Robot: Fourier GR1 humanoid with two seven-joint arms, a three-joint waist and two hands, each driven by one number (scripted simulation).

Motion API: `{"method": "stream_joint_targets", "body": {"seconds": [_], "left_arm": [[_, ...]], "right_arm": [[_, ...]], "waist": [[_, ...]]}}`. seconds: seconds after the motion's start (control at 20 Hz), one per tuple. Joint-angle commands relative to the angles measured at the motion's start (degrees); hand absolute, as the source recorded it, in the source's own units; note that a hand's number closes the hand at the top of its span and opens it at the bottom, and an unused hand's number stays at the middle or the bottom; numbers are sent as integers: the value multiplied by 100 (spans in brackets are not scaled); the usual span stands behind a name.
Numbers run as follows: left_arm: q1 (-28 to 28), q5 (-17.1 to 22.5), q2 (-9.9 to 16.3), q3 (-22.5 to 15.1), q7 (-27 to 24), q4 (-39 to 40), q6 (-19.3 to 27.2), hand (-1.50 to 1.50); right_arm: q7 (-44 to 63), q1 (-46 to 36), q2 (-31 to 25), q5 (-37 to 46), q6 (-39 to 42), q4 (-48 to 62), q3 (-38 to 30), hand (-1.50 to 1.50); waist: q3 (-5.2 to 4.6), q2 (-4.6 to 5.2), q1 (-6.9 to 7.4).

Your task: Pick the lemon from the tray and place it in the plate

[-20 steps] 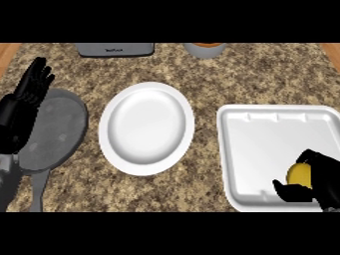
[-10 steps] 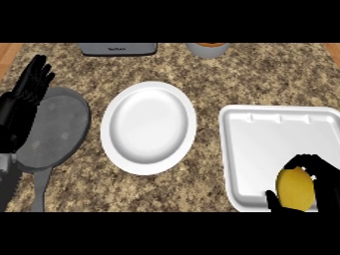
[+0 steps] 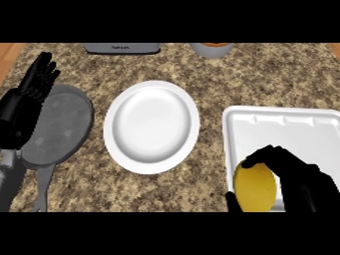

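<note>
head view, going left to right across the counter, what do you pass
left hand → grey pan → white plate → lemon, held by the right hand at the white tray

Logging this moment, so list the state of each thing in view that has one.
lemon: held in the right hand's fingers, at the tray's near edge
right hand: shut on the lemon
left hand: open, resting
plate: empty
tray: otherwise empty

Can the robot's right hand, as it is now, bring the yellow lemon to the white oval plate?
Probably yes. The right hand curls round the yellow lemon, and only bare counter lies between the white tray and the white oval plate.
</note>
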Motion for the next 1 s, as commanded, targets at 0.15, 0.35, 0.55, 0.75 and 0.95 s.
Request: {"method": "stream_joint_targets", "body": {"seconds": [0.15,0.35,0.55,0.75,0.95], "left_arm": [[244,-230,-254,-118,14,-257,-9,0],[-110,-101,-184,221,-262,321,-177,0],[81,-190,-246,49,-116,-70,-203,0],[287,-401,-329,39,-533,171,-213,0],[-82,-438,-442,14,-16,35,-89,0]], "right_arm": [[259,-1675,1275,-55,590,1223,-59,150],[527,-2385,2026,46,134,2324,235,150],[780,-3430,2049,-527,-623,3634,150,150],[635,-4058,2058,-838,-1371,4960,175,150],[361,-4698,2061,-1277,-1739,6153,301,150]], "waist": [[4,10,54],[2,23,50],[3,29,153],[1,42,163],[5,33,141]]}}
